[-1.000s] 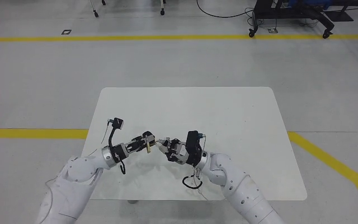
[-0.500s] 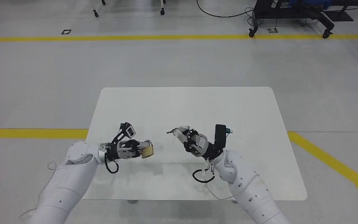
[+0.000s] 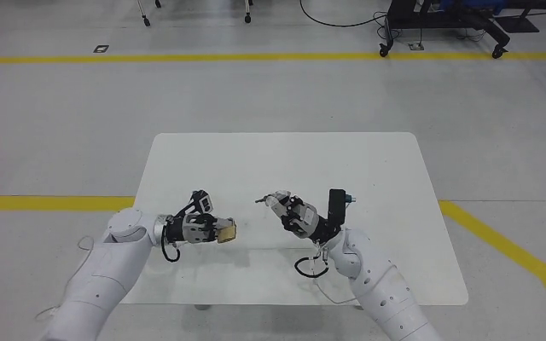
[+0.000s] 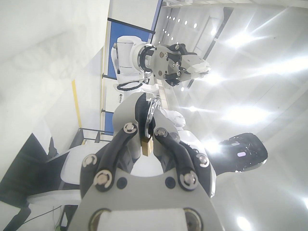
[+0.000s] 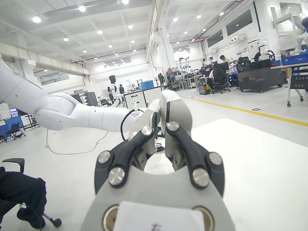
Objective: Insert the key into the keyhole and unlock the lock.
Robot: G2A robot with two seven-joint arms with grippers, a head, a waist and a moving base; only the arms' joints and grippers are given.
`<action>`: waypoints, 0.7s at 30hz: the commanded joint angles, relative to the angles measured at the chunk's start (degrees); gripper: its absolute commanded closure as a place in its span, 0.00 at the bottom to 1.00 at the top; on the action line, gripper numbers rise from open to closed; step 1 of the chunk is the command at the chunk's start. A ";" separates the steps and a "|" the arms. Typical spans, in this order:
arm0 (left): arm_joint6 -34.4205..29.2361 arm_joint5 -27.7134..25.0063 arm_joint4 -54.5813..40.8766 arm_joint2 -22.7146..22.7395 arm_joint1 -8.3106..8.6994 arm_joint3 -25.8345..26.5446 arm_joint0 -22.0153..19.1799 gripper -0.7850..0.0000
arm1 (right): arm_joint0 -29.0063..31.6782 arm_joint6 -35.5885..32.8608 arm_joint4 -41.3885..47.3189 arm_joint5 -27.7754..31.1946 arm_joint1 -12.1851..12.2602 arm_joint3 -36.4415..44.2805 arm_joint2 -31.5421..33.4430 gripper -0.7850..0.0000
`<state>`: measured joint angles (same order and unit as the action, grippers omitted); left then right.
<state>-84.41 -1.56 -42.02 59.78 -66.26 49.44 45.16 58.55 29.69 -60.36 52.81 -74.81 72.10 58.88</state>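
Note:
A brass padlock [image 3: 226, 231] with a silver shackle [image 4: 152, 109] is held above the white table [image 3: 358, 170] near its front left. My left gripper [image 3: 219, 230] is shut on it, brass body [image 4: 146, 147] toward the wrist. My right gripper [image 3: 275, 202] hovers a short gap to the padlock's right, shut on the key [image 3: 259, 201], whose thin tip pokes out toward the padlock. In the left wrist view the right gripper [image 4: 204, 67] shows farther off, fingers pressed together. In the right wrist view its fingers [image 5: 168, 108] hide most of the key.
A black cable loop [image 3: 305, 266] hangs under the right forearm near the table's front edge. Bare tabletop stretches behind and to the right of both grippers. Yellow floor lines [image 3: 256, 58] and a wheeled frame [image 3: 444, 26] lie far beyond the table.
A second ago the two grippers met at the table's front middle, key against padlock. They have drawn apart: the left went toward the table's front with the padlock, the right went right with the key.

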 commanded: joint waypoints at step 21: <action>7.26 28.70 -6.86 -10.35 2.24 3.72 -2.18 1.00 | -0.88 18.73 -48.87 -2.24 4.85 7.39 -1.57 1.00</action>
<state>-77.09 27.20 -48.47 50.25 -64.10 53.56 43.20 57.88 48.04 -109.07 50.78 -70.01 79.82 57.54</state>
